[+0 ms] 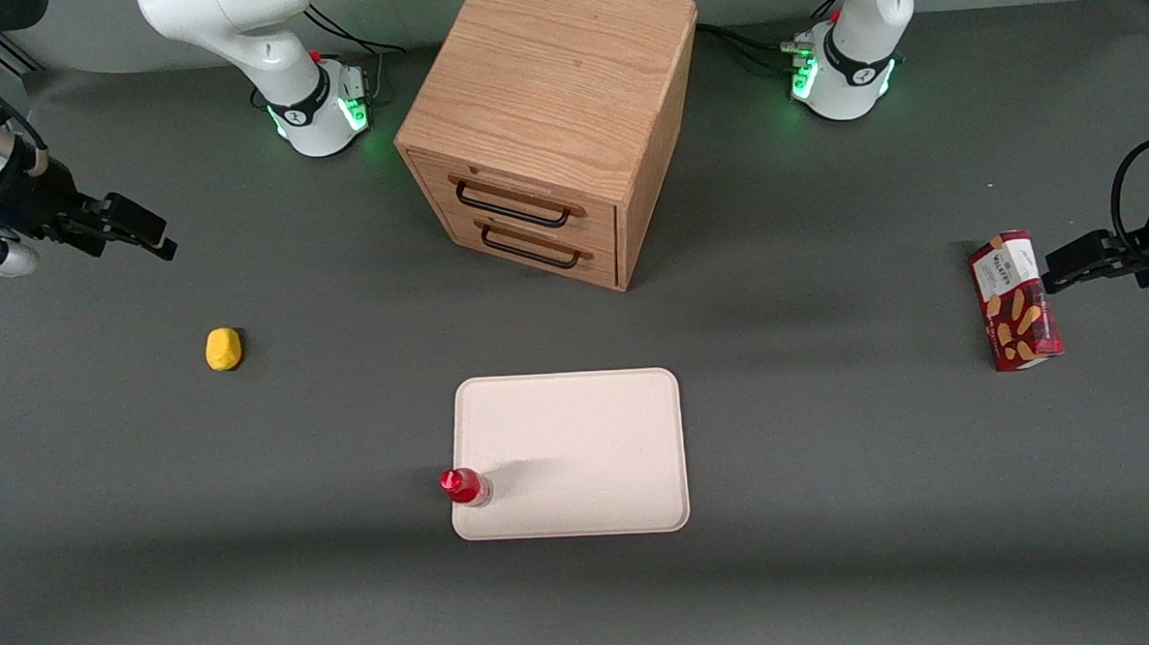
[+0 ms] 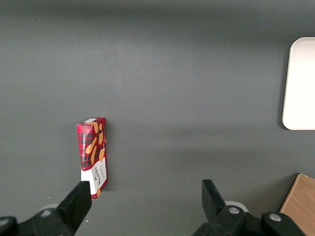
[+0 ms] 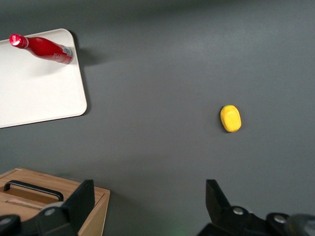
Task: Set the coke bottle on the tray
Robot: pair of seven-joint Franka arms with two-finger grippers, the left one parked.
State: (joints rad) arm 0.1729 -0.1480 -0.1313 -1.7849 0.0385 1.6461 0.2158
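Standing upright on the tray's (image 1: pixel 580 439) near corner, lower centre of the frame, the coke bottle (image 1: pixel 465 486) sits just inside the rim on the working arm's side. Up at the upper left of the frame, the pincer (image 1: pixel 134 230) hangs above the dark worktop (image 1: pixel 835 505), its fingers apart and holding nothing, well away from the bottle. Below it a small yellow lump (image 1: pixel 223 348) lies on the worktop. At upper centre stands a wooden drawer cabinet (image 1: pixel 551 120), and a red snack box (image 1: pixel 1015 300) lies toward the parked arm's end.
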